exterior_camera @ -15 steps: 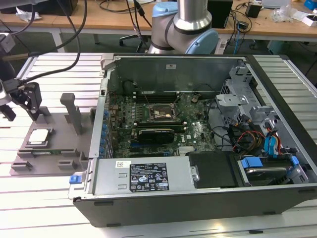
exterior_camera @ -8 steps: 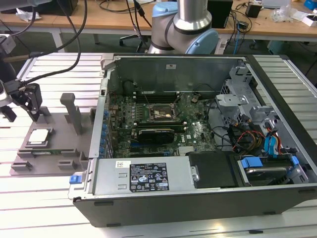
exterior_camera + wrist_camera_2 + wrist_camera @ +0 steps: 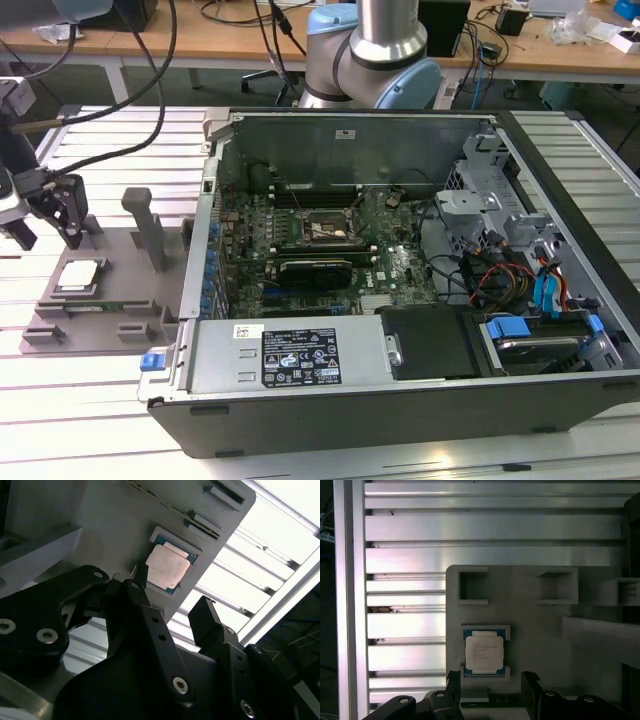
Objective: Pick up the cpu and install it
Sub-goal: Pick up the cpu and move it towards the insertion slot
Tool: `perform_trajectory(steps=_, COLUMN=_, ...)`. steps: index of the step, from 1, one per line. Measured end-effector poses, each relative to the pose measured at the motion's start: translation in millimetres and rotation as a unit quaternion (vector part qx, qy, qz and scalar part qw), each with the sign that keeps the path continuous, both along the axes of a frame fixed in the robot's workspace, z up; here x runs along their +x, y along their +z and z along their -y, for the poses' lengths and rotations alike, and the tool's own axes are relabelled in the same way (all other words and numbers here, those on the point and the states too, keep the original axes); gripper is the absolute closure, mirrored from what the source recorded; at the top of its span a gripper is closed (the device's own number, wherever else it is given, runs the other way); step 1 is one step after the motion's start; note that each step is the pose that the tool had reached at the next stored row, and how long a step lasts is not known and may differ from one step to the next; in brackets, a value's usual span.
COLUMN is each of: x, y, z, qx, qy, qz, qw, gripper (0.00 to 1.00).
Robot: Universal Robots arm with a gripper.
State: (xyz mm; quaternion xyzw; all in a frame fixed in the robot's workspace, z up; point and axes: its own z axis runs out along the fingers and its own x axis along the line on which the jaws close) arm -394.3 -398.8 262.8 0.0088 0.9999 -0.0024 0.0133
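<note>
The cpu is a small silver-grey square chip lying flat in a pocket of the grey fixture tray at the exterior view's left. Both wrist views look down on the cpu in its recess. My gripper hangs above the tray's far left corner, a short way above the chip, open with nothing between its black fingers. In the first wrist view the gripper has its fingertips just beside the chip's edge, apart from it. The motherboard socket sits inside the open computer case.
The open computer case fills the middle and right of the table, with cables and drive bays inside. Upright grey posts stand on the fixture tray beside the chip. The table is slatted aluminium. Desks and cables lie behind.
</note>
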Motion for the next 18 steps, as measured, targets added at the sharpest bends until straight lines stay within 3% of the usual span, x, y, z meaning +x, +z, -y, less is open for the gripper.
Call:
perform_trajectory(steps=8, x=6.0, y=-13.8, z=-0.2, qx=-0.0039, qy=0.004, qz=0.0, qw=1.0, gripper=0.4)
perform_trajectory(steps=18, x=5.7, y=-26.6, z=-1.5, qx=-0.004, qy=0.021, qz=0.0001, qw=0.9998, gripper=0.4)
